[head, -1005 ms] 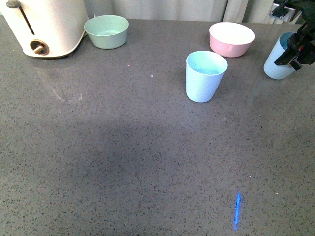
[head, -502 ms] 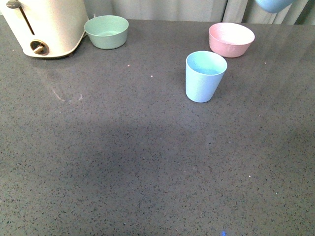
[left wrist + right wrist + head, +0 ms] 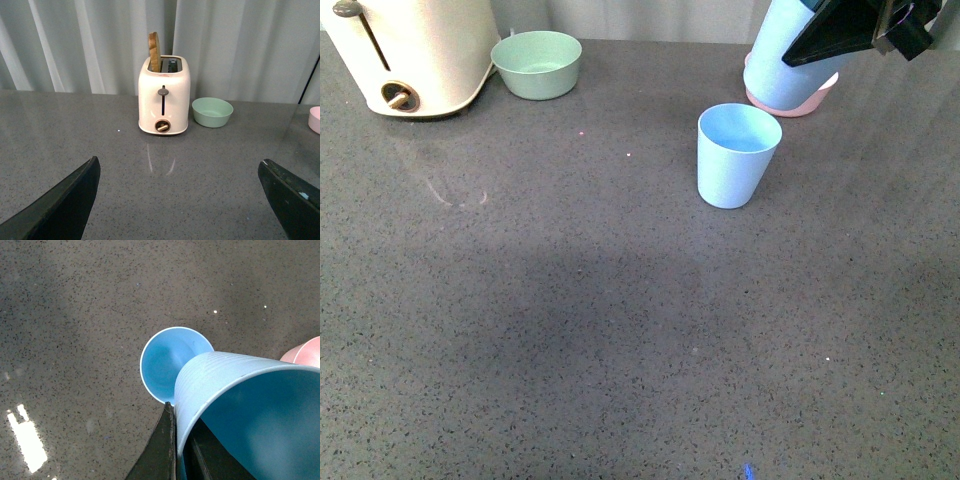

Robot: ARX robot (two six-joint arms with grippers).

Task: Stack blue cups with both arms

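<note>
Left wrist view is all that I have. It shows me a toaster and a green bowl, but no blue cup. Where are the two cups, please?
Observer: The standing cup is upright on the table, alone, with nothing inside it.
Operator: And the other one?
Observer: The right gripper holds the second cup in the air by its rim, with one finger outside the wall.
Operator: Is it already over the standing cup?
Observer: Probably not quite. In the right wrist view the second cup is tilted and its base covers only one edge of the standing cup's mouth.
</note>
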